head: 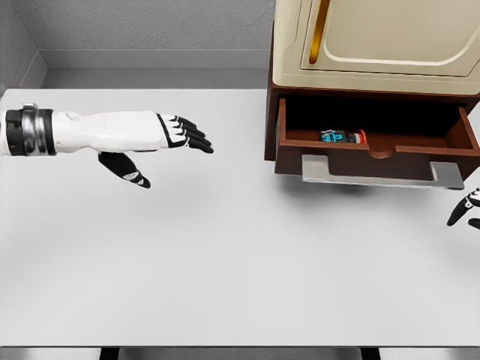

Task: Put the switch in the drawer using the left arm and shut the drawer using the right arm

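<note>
One table, one switch, one open drawer

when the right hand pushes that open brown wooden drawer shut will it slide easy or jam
The brown wooden drawer probably slides straight: it looks rigid and sits level. The small blue and red switch inside seems light, though it might shift. The flat grey handle offers a broad push surface.

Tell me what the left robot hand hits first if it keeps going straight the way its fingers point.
The left robot hand is open, fingers pointing right and slightly down across the white table. That line leads toward the open drawer, probably its left front corner, though depth is unclear.
</note>
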You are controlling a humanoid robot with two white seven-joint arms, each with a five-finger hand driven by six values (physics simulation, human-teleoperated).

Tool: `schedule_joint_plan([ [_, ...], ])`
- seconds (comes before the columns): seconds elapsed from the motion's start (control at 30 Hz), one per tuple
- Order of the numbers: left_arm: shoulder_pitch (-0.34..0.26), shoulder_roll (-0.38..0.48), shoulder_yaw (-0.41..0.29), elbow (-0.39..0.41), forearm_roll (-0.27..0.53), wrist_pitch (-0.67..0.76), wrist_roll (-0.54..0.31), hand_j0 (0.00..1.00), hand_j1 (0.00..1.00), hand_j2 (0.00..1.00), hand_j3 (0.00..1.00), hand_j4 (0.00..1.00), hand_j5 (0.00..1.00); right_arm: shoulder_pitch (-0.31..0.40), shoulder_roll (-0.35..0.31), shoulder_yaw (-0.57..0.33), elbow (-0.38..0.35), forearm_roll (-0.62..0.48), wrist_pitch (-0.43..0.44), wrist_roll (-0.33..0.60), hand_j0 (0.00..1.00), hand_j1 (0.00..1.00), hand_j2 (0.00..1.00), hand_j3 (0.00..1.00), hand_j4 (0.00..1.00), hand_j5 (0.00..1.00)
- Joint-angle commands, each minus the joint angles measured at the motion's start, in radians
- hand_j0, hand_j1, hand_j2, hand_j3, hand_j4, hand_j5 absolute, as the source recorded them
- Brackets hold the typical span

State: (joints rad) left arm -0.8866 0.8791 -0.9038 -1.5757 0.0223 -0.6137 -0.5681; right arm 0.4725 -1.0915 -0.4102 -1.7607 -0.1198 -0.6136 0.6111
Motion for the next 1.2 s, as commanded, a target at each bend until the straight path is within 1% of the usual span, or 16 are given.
schedule_joint_plan([
  [0.0,0.000,0.003,0.000,0.003,0.002,0.003,0.000,1.00,1.00,1.00,1.00,1.00,1.00,0.000,-0.013,0.005,0.000,-0.007,0.003,0.000,0.50,0.50,0.50,0.50,0.50,0.50],
  [0.07,0.000,0.001,0.000,0.022,0.002,0.003,0.000,1.00,1.00,1.00,1.00,1.00,1.00,-0.014,-0.025,0.028,0.000,-0.007,0.003,0.000,0.50,0.50,0.50,0.50,0.50,0.50],
  [0.13,0.000,0.001,0.000,0.022,0.004,0.003,0.000,1.00,1.00,1.00,1.00,1.00,1.00,-0.054,-0.027,0.076,0.000,-0.007,0.003,0.000,0.50,0.50,0.50,0.50,0.50,0.50],
  [0.2,-0.002,0.001,0.000,0.022,0.004,0.003,0.000,1.00,1.00,1.00,1.00,1.00,1.00,-0.078,-0.027,0.108,0.000,-0.007,0.003,0.000,0.50,0.50,0.50,0.50,0.50,0.50],
  [0.4,-0.002,0.001,0.000,0.022,0.004,0.003,0.000,1.00,1.00,1.00,1.00,1.00,1.00,-0.092,-0.027,0.123,0.001,-0.007,0.003,0.000,0.52,0.52,0.52,0.52,0.52,0.52],
  [0.43,0.000,0.000,0.000,0.022,0.004,0.003,0.000,1.00,1.00,1.00,1.00,1.00,1.00,-0.106,-0.027,0.123,0.001,-0.007,0.003,0.000,0.52,0.52,0.52,0.52,0.52,0.52],
  [0.63,0.000,0.001,0.000,0.022,0.004,0.003,0.000,1.00,1.00,1.00,1.00,1.00,1.00,-0.127,-0.036,0.126,0.001,-0.009,0.003,0.000,0.52,0.52,0.52,0.52,0.52,0.52],
  [0.73,0.000,0.001,0.000,0.022,0.004,0.003,0.000,1.00,1.00,1.00,1.00,1.00,1.00,-0.196,-0.038,0.208,0.001,-0.009,0.003,0.000,0.52,0.52,0.52,0.52,0.52,0.52],
  [0.77,0.000,0.001,0.000,0.023,0.004,0.003,0.000,1.00,1.00,1.00,1.00,1.00,1.00,-0.209,-0.038,0.218,0.001,-0.009,0.003,0.000,0.52,0.52,0.52,0.52,0.52,0.52],
  [0.9,0.000,0.001,0.000,0.023,0.004,0.003,0.000,1.00,1.00,1.00,1.00,1.00,1.00,-0.215,-0.038,0.218,0.001,-0.009,0.003,0.000,0.52,0.52,0.52,0.52,0.52,0.52],
  [1.17,0.000,0.001,0.000,0.023,0.004,0.003,0.000,1.00,1.00,1.00,1.00,1.00,1.00,-0.259,-0.036,0.223,0.003,-0.020,0.003,0.000,0.53,0.53,0.53,0.53,0.53,0.53],
])
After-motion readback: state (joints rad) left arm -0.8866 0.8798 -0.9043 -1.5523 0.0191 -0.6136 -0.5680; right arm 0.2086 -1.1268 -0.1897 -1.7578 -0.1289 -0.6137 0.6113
